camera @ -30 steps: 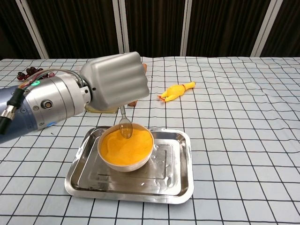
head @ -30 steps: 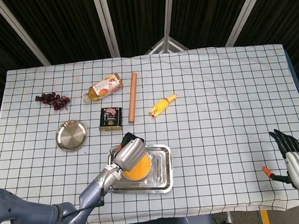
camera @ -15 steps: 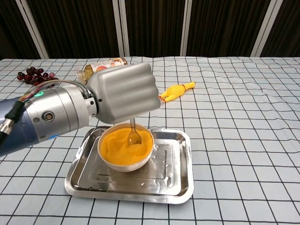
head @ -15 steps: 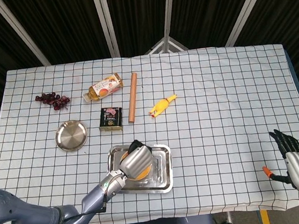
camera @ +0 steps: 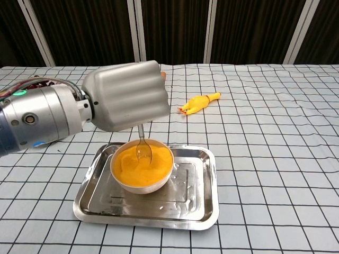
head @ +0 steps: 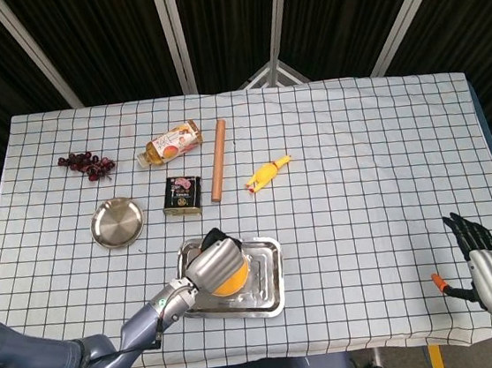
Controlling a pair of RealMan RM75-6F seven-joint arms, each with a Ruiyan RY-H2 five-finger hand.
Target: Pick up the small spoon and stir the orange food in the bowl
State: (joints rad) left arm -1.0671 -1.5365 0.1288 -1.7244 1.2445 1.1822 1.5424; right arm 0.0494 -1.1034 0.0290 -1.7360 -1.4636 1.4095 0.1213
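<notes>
A white bowl [camera: 141, 182] of orange food [camera: 136, 166] stands in a steel tray [camera: 201, 203] near the table's front edge. My left hand [camera: 127, 95] hovers over the bowl and grips a small metal spoon [camera: 143, 148] that points straight down, its tip dipped into the orange food. In the head view the left hand [head: 211, 263] covers most of the bowl [head: 232, 281] inside the tray [head: 268, 279]. My right hand [head: 488, 261] rests far off at the table's front right corner, fingers apart and holding nothing.
Behind the tray lie a dark tin [head: 182, 194], a wooden stick [head: 218, 160], a bottle [head: 168, 143] on its side and a yellow rubber chicken [head: 265, 174]. A small steel plate [head: 116, 223] and grapes [head: 87, 163] sit to the left. The orange tip at my right hand is its thumb.
My left hand has shifted left over the bowl, carrying the spoon from the right part of the orange food back toward its middle. The right hand has not moved.
</notes>
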